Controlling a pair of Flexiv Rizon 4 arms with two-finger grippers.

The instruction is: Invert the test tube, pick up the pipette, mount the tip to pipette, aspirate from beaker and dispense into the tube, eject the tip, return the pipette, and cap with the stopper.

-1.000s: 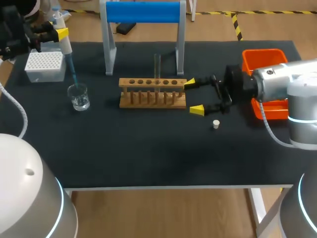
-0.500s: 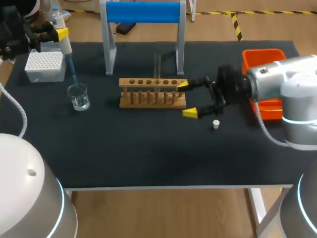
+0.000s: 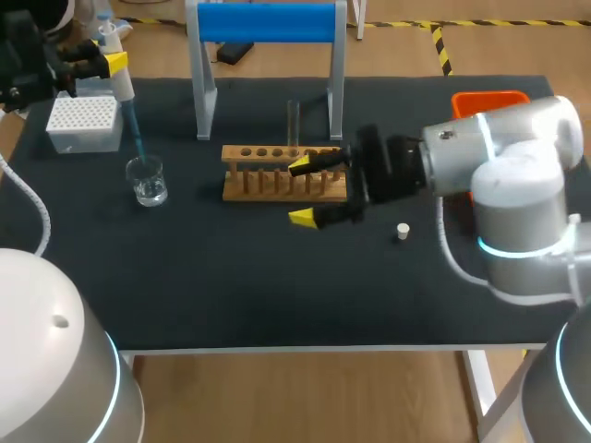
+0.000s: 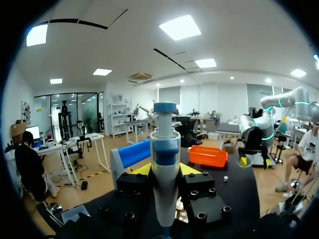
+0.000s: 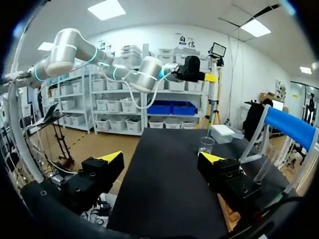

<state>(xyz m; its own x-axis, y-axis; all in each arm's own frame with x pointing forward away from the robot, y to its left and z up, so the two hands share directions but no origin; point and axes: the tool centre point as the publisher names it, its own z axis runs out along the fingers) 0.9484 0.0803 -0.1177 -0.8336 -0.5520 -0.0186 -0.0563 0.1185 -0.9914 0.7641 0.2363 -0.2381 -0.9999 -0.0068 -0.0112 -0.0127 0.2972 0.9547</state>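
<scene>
The pipette [image 3: 122, 88] at the beaker [image 3: 147, 180].
The left gripper [image 3: 109, 63] clasps the white pipette, its blue tip [image 3: 136, 138] dipping into the clear beaker; the right gripper [image 3: 301, 192] gapes wide beside the wooden rack [image 3: 268, 183].

You find the rack [image 3: 284, 173] in the middle of the table [image 3: 277, 295], the test tube [image 3: 294, 123] upright in it and the stand [image 3: 268, 23] behind. Left of the rack sits the beaker [image 3: 147, 181], with the pipette [image 3: 123, 88] above it and the tip box [image 3: 85, 123] behind. The stopper [image 3: 403, 231] lies to the rack's right, and the bin [image 3: 480, 100] is farther right, behind.
</scene>
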